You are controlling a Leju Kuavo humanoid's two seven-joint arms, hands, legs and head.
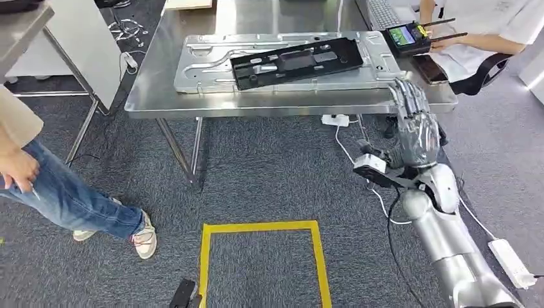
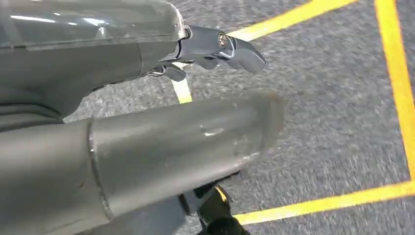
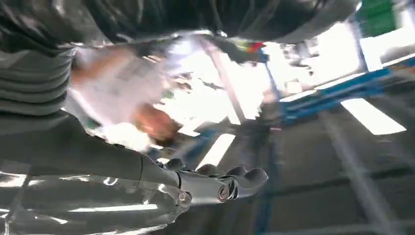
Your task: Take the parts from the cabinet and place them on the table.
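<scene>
On the stainless-steel bench (image 1: 160, 96), a black plastic panel (image 1: 296, 62) lies atop a flat silver sheet-metal part (image 1: 205, 67)
Right hand (image 1: 416, 125) at the bench's near edge, fingers apart, holding nothing; left hand (image 2: 147, 142) over grey carpet, grip unclear

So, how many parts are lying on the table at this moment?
2. A silver metal panel lies flat on the steel table, and a black plastic part lies on top of it. Smaller parts may be hidden.

person in jeans (image 1: 61, 192) | yellow floor square (image 1: 263, 256) | power strip (image 1: 511, 262)
</scene>
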